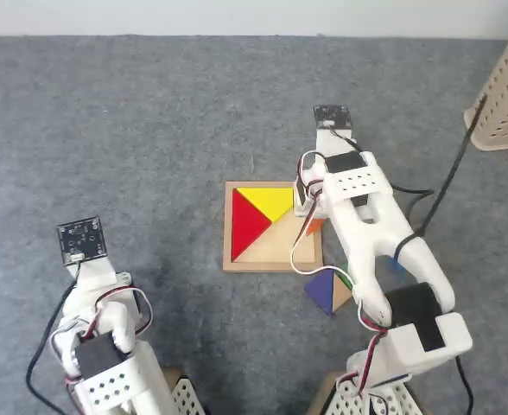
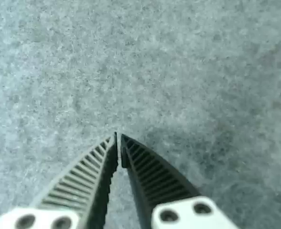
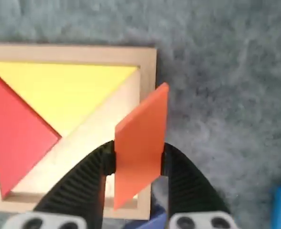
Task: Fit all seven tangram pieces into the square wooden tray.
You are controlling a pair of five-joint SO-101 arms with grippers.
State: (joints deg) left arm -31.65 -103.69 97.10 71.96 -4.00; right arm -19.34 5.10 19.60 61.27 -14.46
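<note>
Before you lower the orange piece (image 3: 140, 143), level it and line its long edges up with the bare strip of the wooden tray (image 3: 148, 62) beside the yellow triangle (image 3: 64, 88) and red triangle (image 3: 16, 138). It hangs tilted over the rim nearest the right arm. Right gripper (image 3: 136, 160): jaws parted by the piece's width, clamped on its long edges. Left gripper (image 2: 119, 143): closed, empty, over the carpet (image 2: 202, 71).

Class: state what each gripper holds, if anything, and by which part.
Right gripper holds the orange parallelogram, pinched across its two long edges near the middle. Left gripper holds nothing.
</note>
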